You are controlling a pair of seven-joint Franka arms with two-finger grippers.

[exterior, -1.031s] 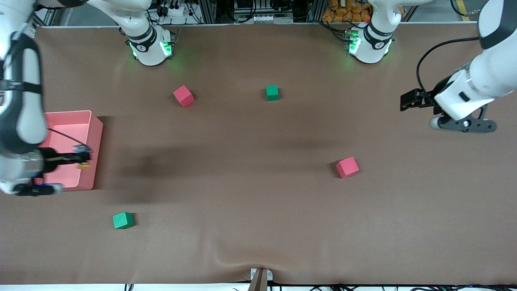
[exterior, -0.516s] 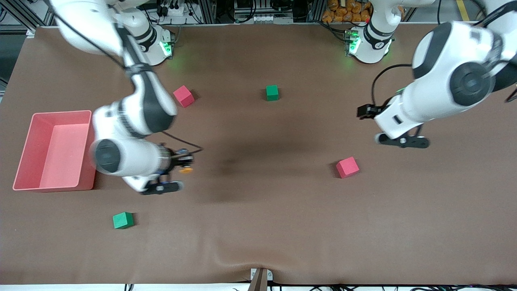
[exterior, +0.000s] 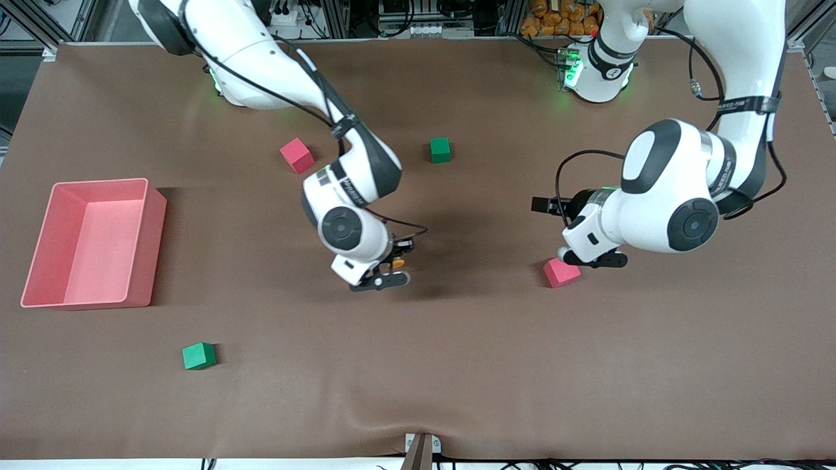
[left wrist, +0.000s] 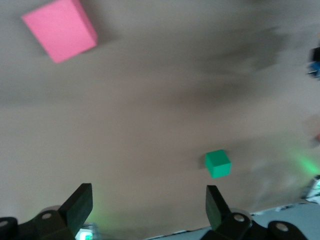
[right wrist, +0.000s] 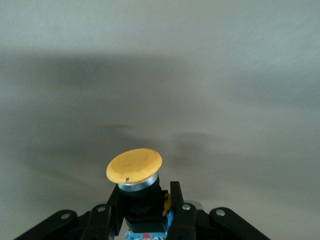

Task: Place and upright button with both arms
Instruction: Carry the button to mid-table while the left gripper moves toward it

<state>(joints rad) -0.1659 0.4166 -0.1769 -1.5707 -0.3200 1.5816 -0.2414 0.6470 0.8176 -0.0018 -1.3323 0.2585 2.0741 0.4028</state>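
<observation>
Front view: your right tool (exterior: 394, 262) hangs over the middle of the brown worktop (exterior: 457, 365), clamped on the button (exterior: 398, 263), orange cap just visible at the fingers. Your left tool (exterior: 545, 205) sits over the worktop toward the left arm's end, above and just beside a red cube (exterior: 562, 271); you can't read its fingers from here. Pink bin (exterior: 151, 215) at the right arm's end, well apart from both tools.

Left wrist view: left tool (left wrist: 150, 207) fingers (left wrist: 80, 205) are spread wide with nothing between them. You see a pink cube (left wrist: 60, 29) and a green cube (left wrist: 218, 163) on the worktop.

Right wrist view: right tool (right wrist: 142, 207) is closed on the button's (right wrist: 135, 170) black body, orange cap standing clear of the fingertips, tilted, bare worktop below.
</observation>
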